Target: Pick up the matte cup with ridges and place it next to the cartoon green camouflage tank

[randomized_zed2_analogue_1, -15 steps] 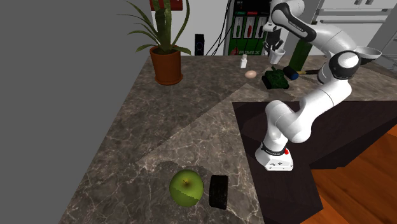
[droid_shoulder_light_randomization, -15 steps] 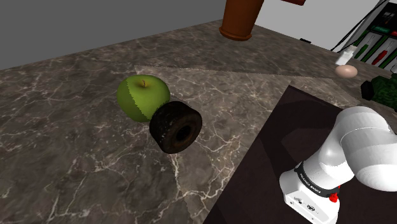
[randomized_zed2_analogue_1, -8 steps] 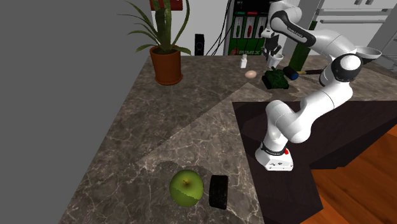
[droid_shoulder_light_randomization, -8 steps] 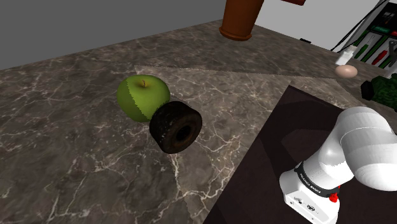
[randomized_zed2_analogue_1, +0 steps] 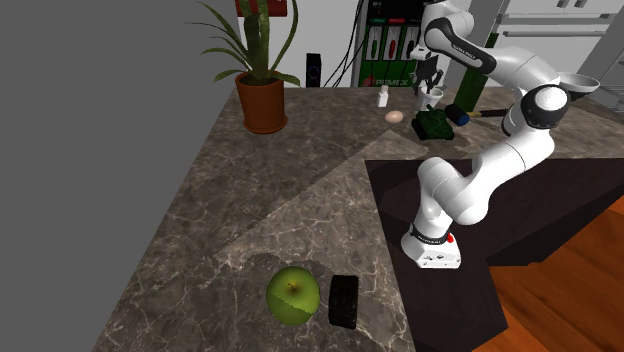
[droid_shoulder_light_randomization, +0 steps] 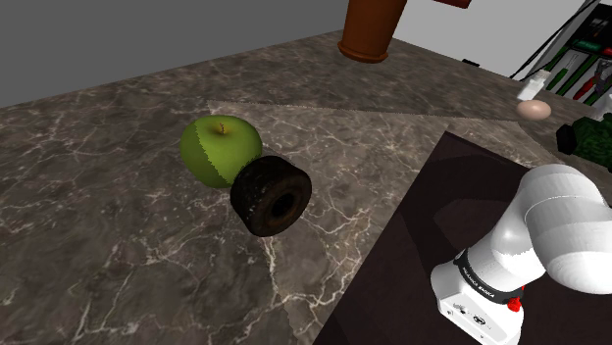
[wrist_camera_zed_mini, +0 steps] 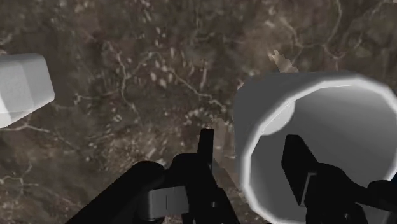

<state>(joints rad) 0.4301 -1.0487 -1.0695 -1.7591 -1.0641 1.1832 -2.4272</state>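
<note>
1. Tool [wrist_camera_zed_mini: 251, 145] fingers stand wide apart. 1 finger [wrist_camera_zed_mini: 304, 168] is down inside the white cup [wrist_camera_zed_mini: 331, 114] and the other is outside its wall. Neither finger seems to touch the wall, so the cup is not held.
2. The cup's open mouth faces up at the tool. As far as I can tell, it stands on the dark stone table [randomized_zed2_analogue_1: 300, 180].
3. In the second exterior view the tool hangs at the far end of the table, just behind the green tank [randomized_zed2_analogue_1: 433, 123]. The cup is right under the tool, so it looks close to the tank.
4. I think the big part is done: the cup is by the tank and the tool has no grip on it.
5. I think only 1 small thing is left. The tool must lift straight up, so the finger inside does not tip the cup.
6. The green apple [droid_shoulder_light_randomization: 221, 152] and the black wheel [droid_shoulder_light_randomization: 272, 196] lie well apart from all this, at the near end of the table.
</note>
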